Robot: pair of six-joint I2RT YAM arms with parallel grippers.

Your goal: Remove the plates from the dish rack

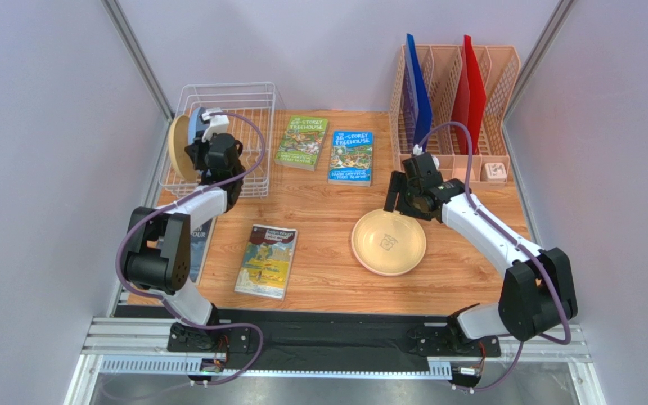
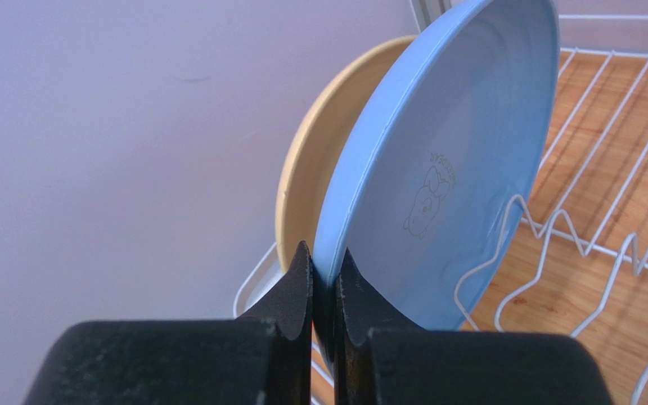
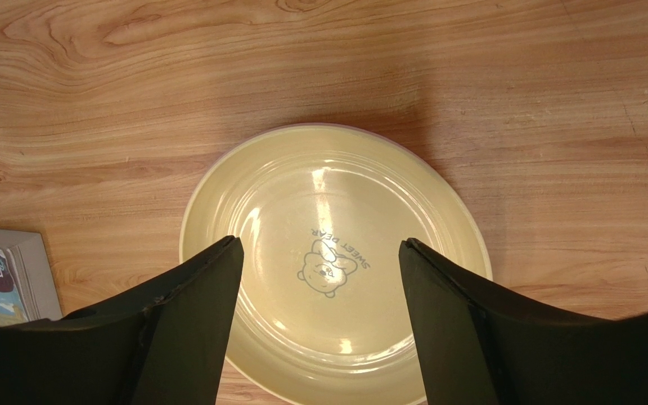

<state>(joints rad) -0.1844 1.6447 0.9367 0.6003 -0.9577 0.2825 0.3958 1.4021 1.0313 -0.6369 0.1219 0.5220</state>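
The white wire dish rack [image 1: 239,139] stands at the back left. In it, a light blue plate [image 2: 454,152] and a cream-tan plate [image 2: 315,169] stand on edge, side by side. My left gripper [image 2: 325,253] is shut on the near rim of the blue plate. In the top view it is at the rack's left side [image 1: 201,139]. A second cream-tan plate [image 1: 389,242] lies flat on the table right of centre. My right gripper [image 1: 402,201] hovers just above that plate's far edge, open and empty, with its fingers either side of the bear mark [image 3: 332,266]. The pink plate is not clearly seen.
Two books [image 1: 302,142] [image 1: 352,157] lie at the back middle, one [image 1: 266,260] at the front, and one [image 1: 199,245] under the left arm. A peach file organiser [image 1: 454,93] with blue and red folders stands at the back right, with a small white box [image 1: 495,171] in its front tray.
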